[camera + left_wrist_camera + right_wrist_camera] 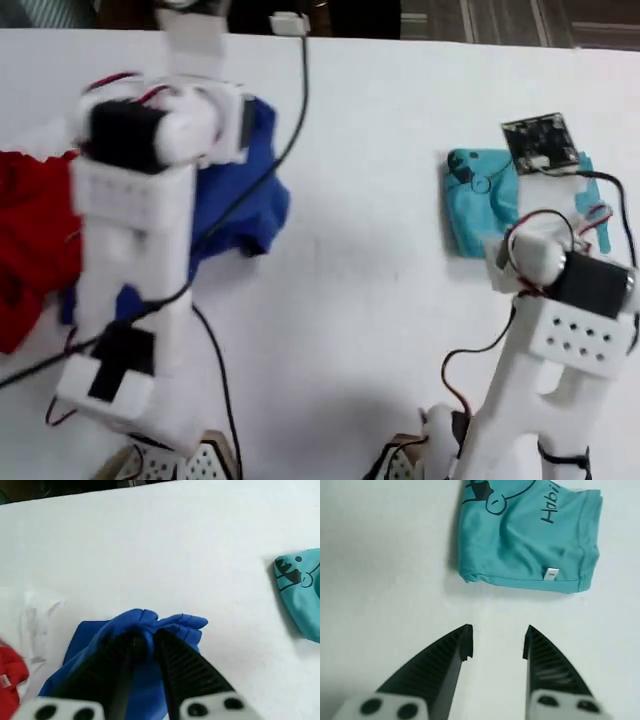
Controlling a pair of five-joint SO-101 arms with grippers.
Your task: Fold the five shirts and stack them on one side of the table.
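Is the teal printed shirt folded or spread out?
Folded: the teal printed shirt lies as a compact rectangle, layered hems at one edge, ahead of the open right gripper.

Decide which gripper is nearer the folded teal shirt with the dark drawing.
Right. The right gripper hangs open just short of the folded teal shirt, not touching it. The left gripper is far off, shut on the crumpled blue shirt.

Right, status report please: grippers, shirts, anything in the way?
Left gripper shut on crumpled blue shirt. Right gripper open over bare table, short of folded teal shirt. Red shirt heaped beside the blue, unfolded.
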